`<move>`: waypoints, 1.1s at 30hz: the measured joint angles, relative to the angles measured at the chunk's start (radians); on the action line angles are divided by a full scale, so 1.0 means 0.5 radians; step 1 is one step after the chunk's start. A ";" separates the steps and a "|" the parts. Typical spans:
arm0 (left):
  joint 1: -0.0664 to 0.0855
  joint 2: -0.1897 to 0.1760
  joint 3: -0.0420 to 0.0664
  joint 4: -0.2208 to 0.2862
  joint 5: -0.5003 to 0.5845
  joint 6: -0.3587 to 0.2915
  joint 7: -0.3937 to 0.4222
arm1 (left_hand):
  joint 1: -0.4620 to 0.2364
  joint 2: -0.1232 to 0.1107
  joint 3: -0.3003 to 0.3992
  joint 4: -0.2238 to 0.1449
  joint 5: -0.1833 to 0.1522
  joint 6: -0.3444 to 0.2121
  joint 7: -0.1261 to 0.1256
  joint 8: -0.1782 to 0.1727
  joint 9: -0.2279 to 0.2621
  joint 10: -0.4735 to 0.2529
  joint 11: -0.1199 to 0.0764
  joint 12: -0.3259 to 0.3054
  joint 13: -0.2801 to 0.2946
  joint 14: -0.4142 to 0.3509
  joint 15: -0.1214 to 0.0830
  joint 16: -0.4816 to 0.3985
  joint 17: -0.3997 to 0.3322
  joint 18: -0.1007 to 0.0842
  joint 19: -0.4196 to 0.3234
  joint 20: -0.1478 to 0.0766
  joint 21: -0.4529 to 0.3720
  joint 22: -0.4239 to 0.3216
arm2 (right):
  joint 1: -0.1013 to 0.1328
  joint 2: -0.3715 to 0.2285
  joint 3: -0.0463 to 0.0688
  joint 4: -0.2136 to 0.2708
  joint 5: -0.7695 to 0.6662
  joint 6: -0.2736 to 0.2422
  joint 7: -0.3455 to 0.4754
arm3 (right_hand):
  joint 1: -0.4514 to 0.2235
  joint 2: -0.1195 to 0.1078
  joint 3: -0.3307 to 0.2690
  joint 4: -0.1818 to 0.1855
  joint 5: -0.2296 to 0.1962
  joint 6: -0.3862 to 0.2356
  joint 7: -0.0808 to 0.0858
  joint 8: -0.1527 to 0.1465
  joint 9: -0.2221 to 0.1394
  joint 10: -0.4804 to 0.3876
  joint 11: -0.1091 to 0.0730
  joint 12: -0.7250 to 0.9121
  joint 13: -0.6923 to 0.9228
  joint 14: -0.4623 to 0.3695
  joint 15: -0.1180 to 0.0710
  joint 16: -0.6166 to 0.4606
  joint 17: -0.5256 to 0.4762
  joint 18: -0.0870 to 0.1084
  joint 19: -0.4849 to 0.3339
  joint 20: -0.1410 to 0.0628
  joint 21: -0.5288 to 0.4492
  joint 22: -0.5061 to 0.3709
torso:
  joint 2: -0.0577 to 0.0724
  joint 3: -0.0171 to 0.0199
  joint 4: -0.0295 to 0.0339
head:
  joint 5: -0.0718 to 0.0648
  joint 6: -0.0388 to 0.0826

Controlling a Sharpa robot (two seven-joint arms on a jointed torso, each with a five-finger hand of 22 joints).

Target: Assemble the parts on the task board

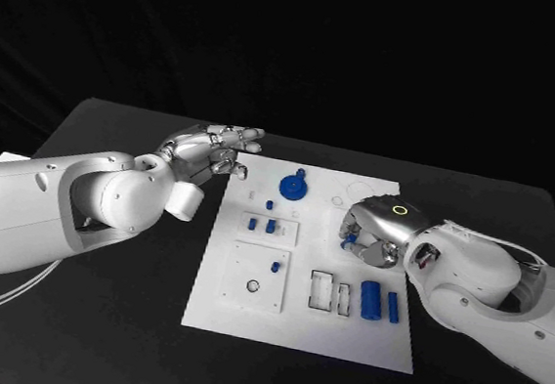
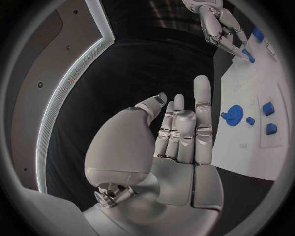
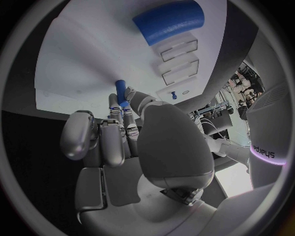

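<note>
**Ana:** White board is lying flat in the middle of the black counter, with small blue parts scattered over it. The right hand is hovering over the board's right side, pinching a short blue peg between its fingertips.

**Ben:** What is the left hand doing?

**Ana:** The left hand is hanging just off the board's upper left corner, fingers partly curled and close together, holding nothing.

**Ben:** What could be going wrong from here?

**Ana:** My guess: the peg is sitting only at the fingertips, so a small twist could be letting it slip and roll off across the board. Coming down tilted, it could also be jamming at the edge of its hole. I cannot tell which hole it is meant for.

**Ben:** How are the parts looking?

**Ana:** A blue gear is lying near the board's top. Below it, two small blue blocks are sitting in a square recess. A thick blue cylinder is lying near the lower right, beside empty rectangular slots. All look smooth, hard and plastic.
</note>
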 measured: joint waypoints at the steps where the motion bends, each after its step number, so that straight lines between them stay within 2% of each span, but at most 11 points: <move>1: 0.000 0.000 0.000 0.000 0.000 0.000 0.000 | 0.000 0.000 0.000 0.000 0.000 0.000 0.000 0.000 0.000 0.000 0.000 0.000 0.000 0.000 0.000 0.000 0.000 0.000 0.000 0.000 0.000 0.000 | 0.000 -0.001 0.000 0.005 0.000 -0.010 0.002 | 0.000 0.000 0.000 0.000 0.000 0.005 0.001 0.000 0.001 0.004 0.004 0.005 0.009 -0.004 -0.004 0.000 0.005 0.000 0.000 0.000 0.005 0.006 | 0.000 -0.0002 0.000 | 0.000 -0.001; 10: 0.000 0.001 0.000 -0.001 0.000 0.000 -0.001 | 0.000 0.000 0.000 0.000 0.000 0.000 0.000 0.000 0.000 0.000 0.000 0.000 0.000 0.000 0.000 0.000 0.000 0.000 0.000 0.000 0.000 0.000 | 0.003 -0.015 0.007 0.059 0.027 -0.096 0.015 | 0.000 0.000 -0.002 -0.002 0.009 0.012 -0.006 0.008 0.007 0.010 0.010 0.007 0.011 -0.007 -0.007 0.009 0.019 0.000 0.007 -0.007 0.015 0.023 | -0.001 -0.0008 0.001 | -0.002 -0.004; 15: 0.000 0.002 0.000 -0.001 0.000 0.000 -0.002 | 0.000 0.000 0.000 0.000 0.000 0.000 0.000 0.000 0.000 0.000 0.000 0.000 0.000 0.000 0.000 0.000 0.000 0.000 0.000 0.000 0.000 0.000 | 0.024 -0.038 0.016 0.105 0.056 -0.123 0.022 | 0.010 -0.010 -0.006 -0.006 0.009 0.019 0.001 0.008 0.007 0.010 0.010 0.007 0.011 -0.007 -0.007 0.016 0.019 0.000 0.007 -0.007 0.015 0.023 | -0.002 -0.0019 0.000 | -0.002 -0.005; 22: 0.000 0.003 0.000 -0.001 -0.001 0.000 -0.002 | 0.000 0.000 0.000 0.000 0.000 -0.004 0.004 0.010 0.000 -0.004 -0.004 0.000 0.000 0.000 0.000 0.000 -0.002 0.000 0.000 0.000 0.000 0.000 | 0.052 -0.070 0.030 0.227 0.097 -0.137 0.021 | 0.018 -0.003 -0.006 -0.006 0.009 0.019 0.001 0.008 0.007 0.017 0.016 0.007 0.017 -0.007 -0.007 0.016 0.019 0.000 0.007 -0.007 0.015 0.023 | -0.003 -0.0038 0.000 | 0.005 -0.004; 29: 0.000 0.012 0.000 -0.001 -0.001 0.000 -0.003 | 0.000 0.000 0.000 0.000 0.000 -0.007 0.007 0.010 0.000 -0.007 -0.007 0.007 0.001 0.000 0.000 0.000 -0.003 0.000 0.000 0.000 0.000 0.000 | 0.051 0.046 0.032 0.317 0.142 -0.141 0.025 | 0.018 -0.003 -0.011 -0.012 0.008 0.019 0.001 0.008 0.007 0.016 0.016 -0.007 0.018 0.000 -0.013 0.016 0.019 0.000 0.007 -0.007 0.015 0.022 | -0.004 -0.0036 0.001 | 0.032 -0.012; 33: 0.000 0.017 0.000 -0.003 -0.001 0.000 -0.003 | 0.000 0.000 0.000 0.000 0.000 -0.007 0.007 0.010 0.000 -0.007 -0.007 0.007 0.001 0.000 0.000 0.000 -0.003 0.000 0.000 0.000 0.000 0.000 | 0.025 0.141 0.026 0.326 0.154 -0.142 0.041 | 0.018 -0.003 -0.011 -0.012 0.008 0.019 0.001 0.008 0.007 0.017 0.016 -0.009 0.018 0.000 -0.013 0.016 0.018 0.000 0.007 -0.007 0.015 0.019 | -0.004 -0.0042 0.003 | 0.063 -0.022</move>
